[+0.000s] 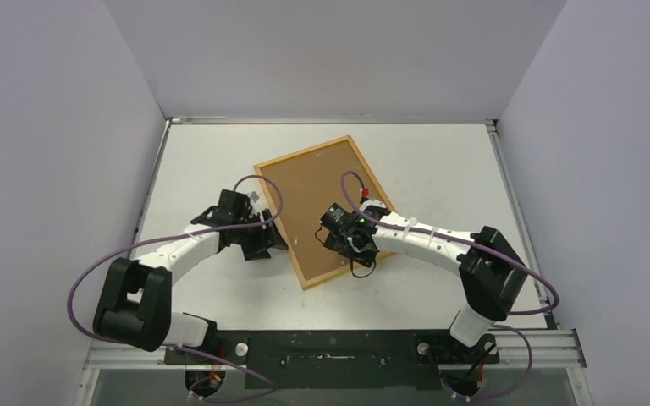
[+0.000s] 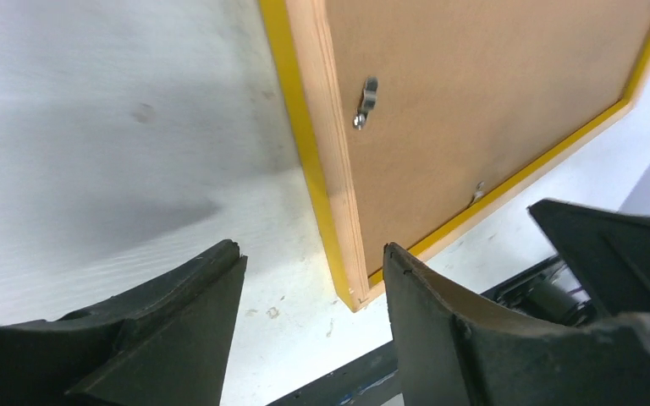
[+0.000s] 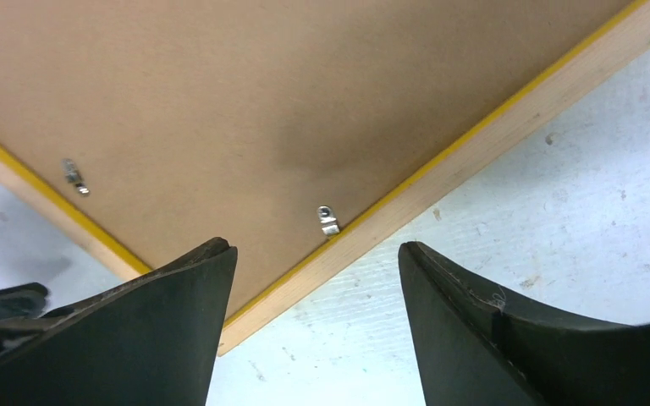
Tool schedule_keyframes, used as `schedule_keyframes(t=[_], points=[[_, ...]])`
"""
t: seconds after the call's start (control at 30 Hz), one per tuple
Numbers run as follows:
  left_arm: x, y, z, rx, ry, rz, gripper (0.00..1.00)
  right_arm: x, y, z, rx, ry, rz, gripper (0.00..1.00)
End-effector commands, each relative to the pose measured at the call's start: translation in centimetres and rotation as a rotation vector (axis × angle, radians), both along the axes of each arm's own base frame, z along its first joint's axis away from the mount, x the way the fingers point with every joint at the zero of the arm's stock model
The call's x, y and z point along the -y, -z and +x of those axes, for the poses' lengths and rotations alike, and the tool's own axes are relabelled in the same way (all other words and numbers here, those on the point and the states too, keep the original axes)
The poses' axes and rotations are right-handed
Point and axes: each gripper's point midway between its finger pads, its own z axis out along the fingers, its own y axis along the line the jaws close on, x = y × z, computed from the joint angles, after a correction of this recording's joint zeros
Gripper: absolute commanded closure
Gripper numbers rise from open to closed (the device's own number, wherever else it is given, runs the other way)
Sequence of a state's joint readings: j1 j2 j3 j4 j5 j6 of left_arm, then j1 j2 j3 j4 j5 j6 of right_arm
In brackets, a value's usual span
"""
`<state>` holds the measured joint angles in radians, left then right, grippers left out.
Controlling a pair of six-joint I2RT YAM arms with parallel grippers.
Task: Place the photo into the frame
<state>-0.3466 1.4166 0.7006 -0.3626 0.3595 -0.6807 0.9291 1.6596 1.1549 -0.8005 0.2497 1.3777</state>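
The frame lies back-up and skewed in the middle of the white table, its light wood rim and yellow edge showing. A brown backing board fills it, with small metal clips along the rim. The photo is hidden. My left gripper is at the frame's left edge near its near corner, and stands open with nothing between the fingers. My right gripper hovers open over the frame's near edge and the board.
White walls close the table in on the left, right and back. A black mounting rail runs along the near edge by the arm bases. Part of the right arm shows in the left wrist view.
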Motion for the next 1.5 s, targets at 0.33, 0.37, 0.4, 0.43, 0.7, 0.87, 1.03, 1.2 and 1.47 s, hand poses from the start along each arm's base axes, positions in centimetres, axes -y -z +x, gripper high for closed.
schedule_keyframes(t=[0.33,0.37,0.4,0.43,0.7,0.87,1.03,1.2,1.47], points=[[-4.1,-4.8,8.9,0.064,-0.122,-0.150,0.32,-8.8,-5.1,6.5,0.147,-0.418,-0.011,0.38],[-4.1,-4.5,9.4,0.051,-0.128,-0.156,0.34,-8.9,-4.8,6.7,0.144,-0.421,-0.039,0.41],[-4.2,-4.3,9.9,0.045,-0.133,-0.159,0.36,-8.9,-4.5,7.0,0.140,-0.421,-0.062,0.43],[-4.3,-4.0,10.3,0.033,-0.141,-0.163,0.38,-8.9,-4.0,7.0,0.129,-0.422,-0.078,0.45],[-3.5,-1.9,11.9,-0.015,-0.106,-0.220,0.44,-9.1,-0.9,5.9,0.014,-0.492,-0.123,0.48],[-3.5,-0.9,11.9,-0.031,-0.099,-0.212,0.47,-10.1,-0.6,6.0,0.018,-0.545,-0.132,0.50],[-3.2,-0.3,12.4,-0.058,-0.118,-0.230,0.52,-10.5,0.0,6.4,0.024,-0.551,-0.154,0.51],[-3.0,0.7,12.6,-0.126,-0.155,-0.243,0.60,-10.5,0.6,7.1,0.030,-0.537,-0.189,0.52],[-3.2,2.1,11.8,-0.175,-0.177,-0.231,0.68,-10.8,1.4,7.9,0.037,-0.533,-0.202,0.57]])
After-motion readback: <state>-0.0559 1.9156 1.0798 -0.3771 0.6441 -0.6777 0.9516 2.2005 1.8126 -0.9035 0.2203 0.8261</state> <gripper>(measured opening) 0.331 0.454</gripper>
